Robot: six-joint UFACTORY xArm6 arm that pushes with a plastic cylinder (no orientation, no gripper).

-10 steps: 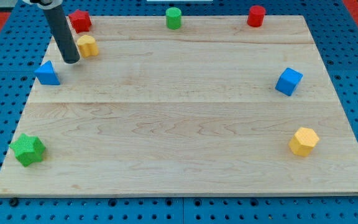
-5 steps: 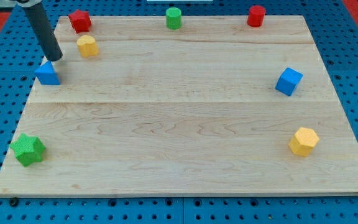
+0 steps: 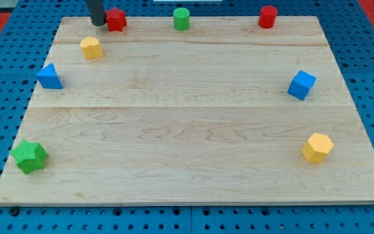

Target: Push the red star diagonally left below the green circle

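The red star (image 3: pixel 116 19) sits near the board's top edge, left of the green circle (image 3: pixel 182 19) with a clear gap between them. My tip (image 3: pixel 98 23) is at the red star's left side, touching or almost touching it. The rod rises out of the view's top.
A yellow block (image 3: pixel 91 48) lies below the star. A blue triangle block (image 3: pixel 49 77) is at the left edge, a green star (image 3: pixel 29 156) at bottom left. A red cylinder (image 3: pixel 267 16) is at top right, a blue cube (image 3: pixel 301 85) and a yellow hexagon (image 3: pixel 317 147) at the right.
My tip moved from beside the blue triangle up to the top edge and to the right. The red star slid right along the top edge toward the green circle.
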